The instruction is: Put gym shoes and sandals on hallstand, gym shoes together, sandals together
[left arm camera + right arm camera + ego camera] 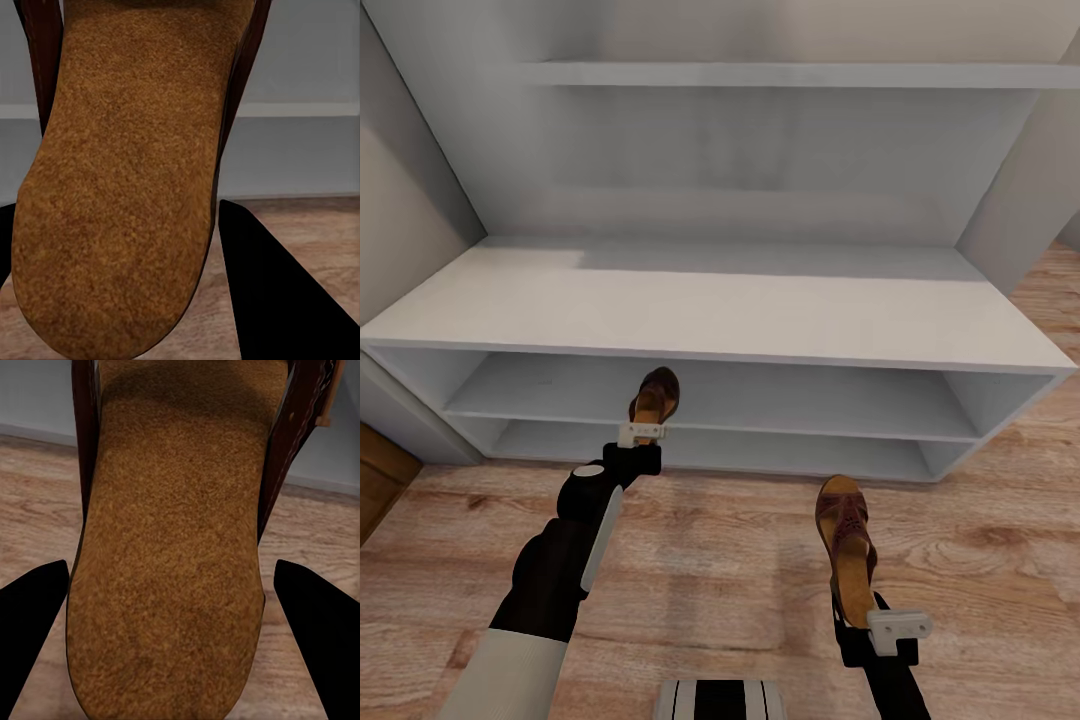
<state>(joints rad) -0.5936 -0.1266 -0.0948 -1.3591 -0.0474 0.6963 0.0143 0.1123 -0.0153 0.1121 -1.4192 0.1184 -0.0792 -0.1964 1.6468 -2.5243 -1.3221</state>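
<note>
Wide low white-grey hallstand [710,310] with thick flat top, two shallow tiers, tall back panel and high shelf: occupies the upper two thirds of the head view.

Light brown wood-grain plank floor [730,570]: across the lower third of that view, in front of the hallstand.

Dark brown leather slip-on sandal with tan footbed, first of pair [655,397]: centre-left of the head view, raised off the floor in front of the hallstand's upper tier, clamped at the heel by the left gripper [641,434]. Its footbed [127,172] sits between that gripper's dark fingers [277,292].

Second sandal of pair [847,540]: lower right, above the floor, toe towards the hallstand, clamped at the heel by the right gripper [880,625]; footbed [172,555] between its fingers [322,630].
</note>
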